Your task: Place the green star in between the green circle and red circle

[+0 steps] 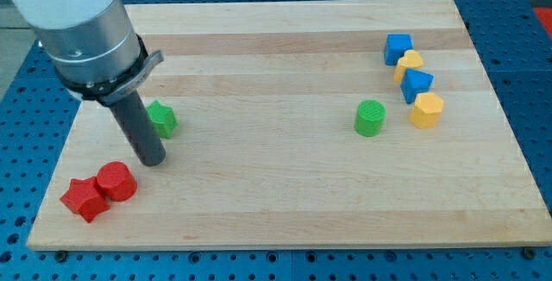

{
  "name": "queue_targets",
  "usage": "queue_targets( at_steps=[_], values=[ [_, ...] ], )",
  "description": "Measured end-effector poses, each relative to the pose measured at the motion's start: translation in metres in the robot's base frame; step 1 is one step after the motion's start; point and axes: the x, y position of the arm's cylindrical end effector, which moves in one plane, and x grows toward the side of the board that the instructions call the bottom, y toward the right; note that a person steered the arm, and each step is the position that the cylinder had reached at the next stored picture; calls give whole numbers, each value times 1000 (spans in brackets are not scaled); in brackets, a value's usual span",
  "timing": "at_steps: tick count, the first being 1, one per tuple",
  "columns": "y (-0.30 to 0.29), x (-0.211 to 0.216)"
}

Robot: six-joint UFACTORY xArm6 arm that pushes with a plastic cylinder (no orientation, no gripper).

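Wooden board (285, 203), pale and rectangular, fills most of the view and rests on a blue perforated surface (535, 83). The arm (82, 31), white above and grey below, enters from the view's top left and ends in a dark rod; it carries no claw, so there is nothing to open or close. My tip (152, 160) rests on the board at the view's left, just below and left of the green star (161, 119), whose left part the rod hides; whether the two touch cannot be told. The red circle (116, 182) lies just below and left of the tip, touching a red star (84, 199) at the board's lower left corner. The green circle (370, 118) stands alone right of centre, well apart from the green star. At the view's upper right, four blocks form a close column: a blue block (398, 48), a yellow block (409, 63), a second blue block (417, 84) and a yellow hexagon (426, 109).
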Motion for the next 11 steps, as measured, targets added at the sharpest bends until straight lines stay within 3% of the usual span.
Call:
queue_targets(
  at_steps=[2,4,6,7,8,11],
  values=[
    [-41,-6],
    [-57,-44],
    [5,-49],
    [11,-76],
    [53,-89],
    [90,-18]
  ],
)
